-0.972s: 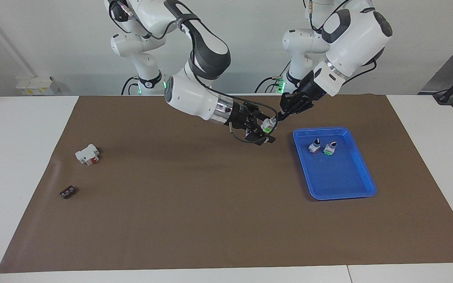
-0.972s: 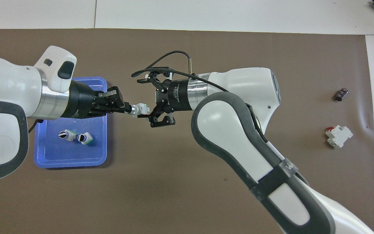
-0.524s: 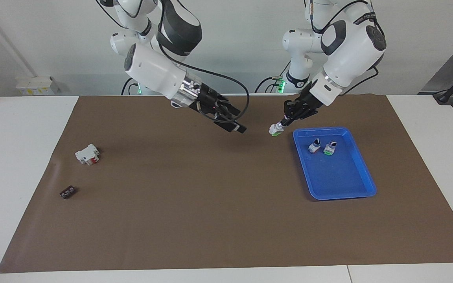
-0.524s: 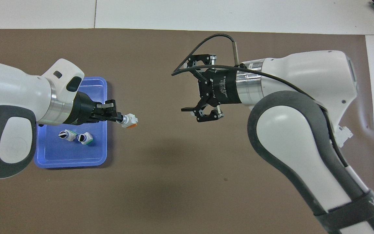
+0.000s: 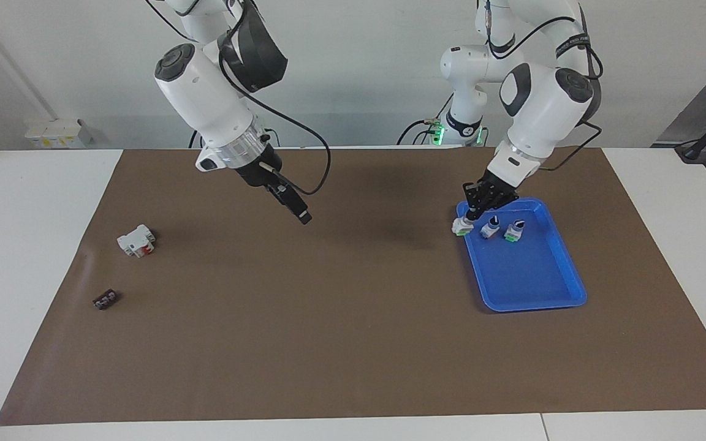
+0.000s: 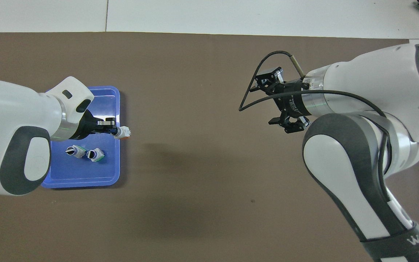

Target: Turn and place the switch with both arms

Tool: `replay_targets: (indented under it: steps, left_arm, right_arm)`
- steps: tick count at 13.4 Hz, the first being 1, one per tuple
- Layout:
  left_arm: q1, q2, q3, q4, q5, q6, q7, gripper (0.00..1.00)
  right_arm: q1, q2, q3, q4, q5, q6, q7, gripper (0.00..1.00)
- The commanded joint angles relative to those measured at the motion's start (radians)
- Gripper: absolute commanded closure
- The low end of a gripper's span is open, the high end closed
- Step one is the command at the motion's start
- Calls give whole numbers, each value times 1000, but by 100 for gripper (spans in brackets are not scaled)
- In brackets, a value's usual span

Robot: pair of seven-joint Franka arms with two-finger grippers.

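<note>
2 switches [image 5: 501, 228] already sit in blue tray [image 5: 549, 294]. Left gripper [image 5: 474, 215] clamps a 3rd switch [image 5: 462, 227] by its knob, over tray's edge; release here risks it tipping onto mat. Right gripper [image 5: 301, 215] empty, fingers apart, above mat [image 5: 328, 343].

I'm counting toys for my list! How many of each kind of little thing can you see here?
Green-ended switches: 3, one held by the left gripper, switch, two in the blue tray
White block with red: 1
Small black part: 1
Blue tray: 1
Total: 6
</note>
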Motion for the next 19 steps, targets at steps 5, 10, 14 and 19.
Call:
replay_targets:
  steps: [5, 10, 14, 19]
  left_arm:
    - [103, 8, -5, -99, 86, 107, 166, 100]
    - [106, -4, -4, -162, 130, 126, 174, 100]
    - [101, 2, -4, -124, 130, 88, 177, 9]
    - [89, -17, -2, 48, 130, -130, 177, 1]
  right_arm:
    - [-118, -93, 10, 5, -202, -108, -378, 1]
    - [-130, -151, -125, 68, -203, -296, -638, 1]
    - [-84, -194, -226, 74, -199, -418, -740, 1]
    - [-103, -233, -199, 22, -200, -459, -694, 1]
